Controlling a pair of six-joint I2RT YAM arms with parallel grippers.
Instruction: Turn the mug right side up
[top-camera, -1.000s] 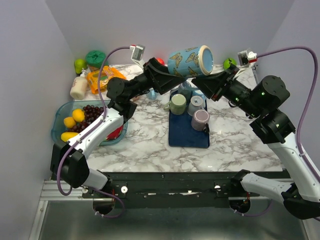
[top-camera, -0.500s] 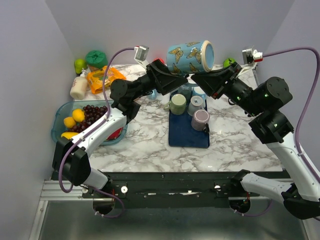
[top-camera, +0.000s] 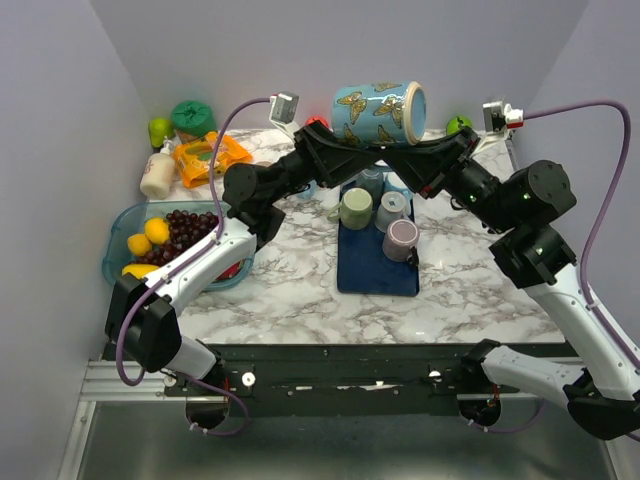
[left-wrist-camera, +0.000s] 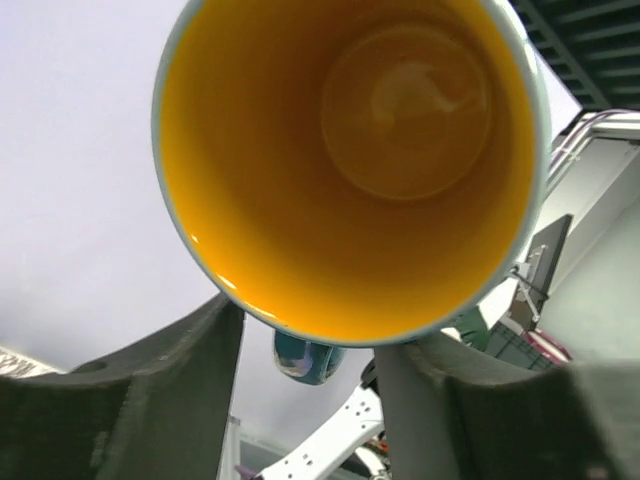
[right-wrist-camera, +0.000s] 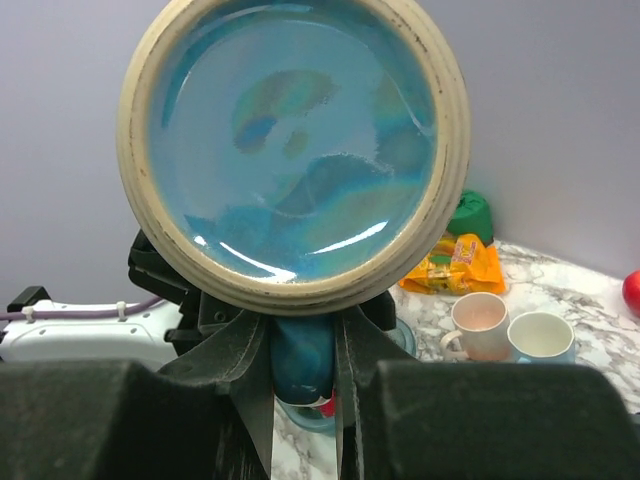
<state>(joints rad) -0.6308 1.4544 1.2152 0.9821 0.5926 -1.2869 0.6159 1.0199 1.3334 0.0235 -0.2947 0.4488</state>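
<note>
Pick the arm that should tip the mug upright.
Right, probably: the right gripper pinches the mug by its handle at the base end; the left gripper looks spread below the rim.

The left arm (top-camera: 195, 262) and the right arm (top-camera: 580, 320) look alike: smooth white plastic shells on the lower links, matte black housings on the upper links, and thick round black joints (top-camera: 545, 190) between them. A thin purple cable (top-camera: 214, 150) makes a loop beside the left arm and ends at a small grey camera box (top-camera: 284, 104) — a second purple cable (top-camera: 600, 180) on the right arm ends at a white camera box with a red mark (top-camera: 499, 113). The left gripper (left-wrist-camera: 315, 335) has broad dark grey fingers (left-wrist-camera: 150, 400); the right gripper (right-wrist-camera: 302, 340) has matte black, blocky fingers (right-wrist-camera: 120, 420).
</note>
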